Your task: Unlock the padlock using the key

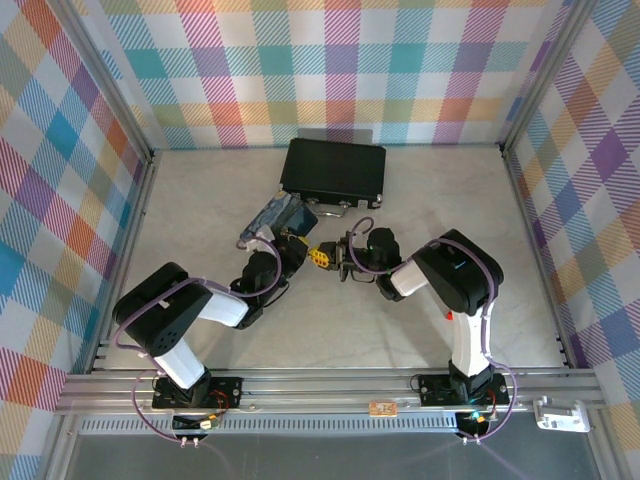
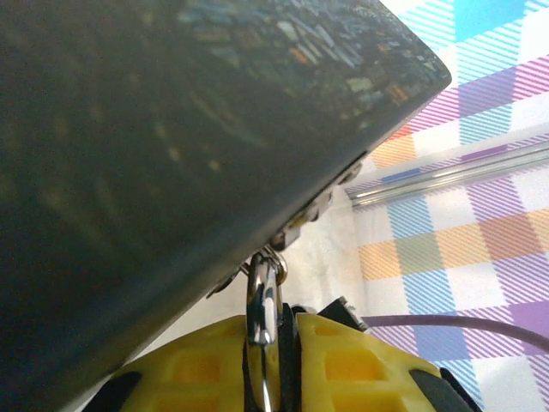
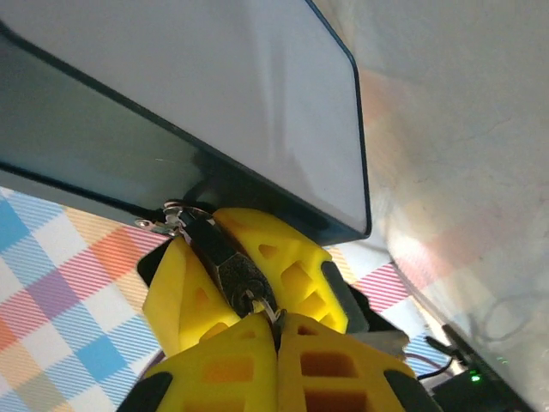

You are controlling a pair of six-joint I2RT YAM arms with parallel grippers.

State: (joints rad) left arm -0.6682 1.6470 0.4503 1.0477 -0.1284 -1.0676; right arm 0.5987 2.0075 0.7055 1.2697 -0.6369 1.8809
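The dark grey padlock point(image 3: 225, 266) hangs by its silvery shackle point(image 2: 263, 296) from the silver latch point(image 3: 174, 215) of a blue swirl-painted box. My left gripper point(image 2: 279, 324) is shut on the padlock, with a yellow finger on each side of its body. My right gripper point(image 3: 276, 324) is shut on the thin silvery key point(image 3: 273, 311), whose tip sits in the keyhole at the padlock's bottom end. From above, the left gripper point(image 1: 303, 248) and right gripper point(image 1: 335, 256) meet tip to tip just in front of a black case.
The blue swirl-painted box point(image 1: 278, 216) lies left of the case, close behind the left gripper. The box looms right over both grippers. Checkered walls enclose the beige floor point(image 1: 420, 200), with free room to the right and in front.
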